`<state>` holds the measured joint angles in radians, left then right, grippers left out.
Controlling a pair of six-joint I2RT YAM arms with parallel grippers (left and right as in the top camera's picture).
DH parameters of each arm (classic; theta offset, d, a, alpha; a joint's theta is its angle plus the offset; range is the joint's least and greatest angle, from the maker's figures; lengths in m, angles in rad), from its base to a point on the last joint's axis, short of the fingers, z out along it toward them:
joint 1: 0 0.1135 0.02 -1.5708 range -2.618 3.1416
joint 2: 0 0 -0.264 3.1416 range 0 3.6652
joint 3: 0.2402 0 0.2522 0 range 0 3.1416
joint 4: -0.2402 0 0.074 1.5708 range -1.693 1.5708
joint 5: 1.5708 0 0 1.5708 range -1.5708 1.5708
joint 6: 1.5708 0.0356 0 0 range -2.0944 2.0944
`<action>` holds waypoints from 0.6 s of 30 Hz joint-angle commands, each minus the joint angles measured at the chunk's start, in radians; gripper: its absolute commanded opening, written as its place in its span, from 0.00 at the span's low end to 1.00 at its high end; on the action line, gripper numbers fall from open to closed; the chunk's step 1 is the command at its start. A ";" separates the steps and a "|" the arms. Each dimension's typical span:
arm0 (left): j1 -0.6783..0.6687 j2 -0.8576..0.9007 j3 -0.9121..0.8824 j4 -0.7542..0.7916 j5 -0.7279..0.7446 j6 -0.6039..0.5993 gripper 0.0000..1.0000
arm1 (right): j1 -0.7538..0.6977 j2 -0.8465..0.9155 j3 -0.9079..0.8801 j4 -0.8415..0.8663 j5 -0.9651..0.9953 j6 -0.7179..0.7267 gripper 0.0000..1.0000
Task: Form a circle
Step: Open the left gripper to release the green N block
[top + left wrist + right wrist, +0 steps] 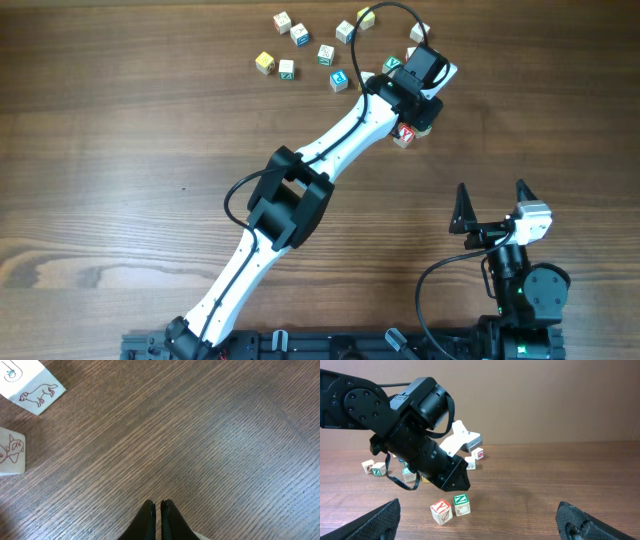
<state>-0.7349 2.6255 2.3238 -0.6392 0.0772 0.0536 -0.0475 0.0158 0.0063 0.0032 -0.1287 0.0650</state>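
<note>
Pale wooden letter cubes lie loose along the far side of the table; a circle of cubes does not show in any view. A red Y cube and a green N cube stand side by side. My left gripper hangs just above and behind them, shut with nothing in it. From above, its wrist hides the fingers, and the red cube peeks out beside it. My right gripper stands open and empty near the front right.
Several other cubes are scattered at the back, such as a yellow one and a blue one. Two picture cubes sit at the left of the left wrist view. The left arm crosses the table diagonally.
</note>
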 commanded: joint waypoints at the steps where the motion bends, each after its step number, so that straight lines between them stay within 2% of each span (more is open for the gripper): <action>1: -0.003 -0.048 0.014 -0.013 0.016 -0.010 0.07 | -0.004 -0.005 -0.001 0.003 0.017 -0.010 1.00; 9: -0.003 -0.048 0.014 -0.032 0.117 0.034 0.04 | -0.004 -0.005 -0.001 0.003 0.017 -0.010 1.00; 18: -0.005 -0.048 0.014 -0.038 0.117 0.101 0.04 | -0.004 -0.005 -0.001 0.003 0.017 -0.010 1.00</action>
<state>-0.7349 2.6251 2.3238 -0.6769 0.1741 0.1005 -0.0475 0.0158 0.0063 0.0032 -0.1287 0.0650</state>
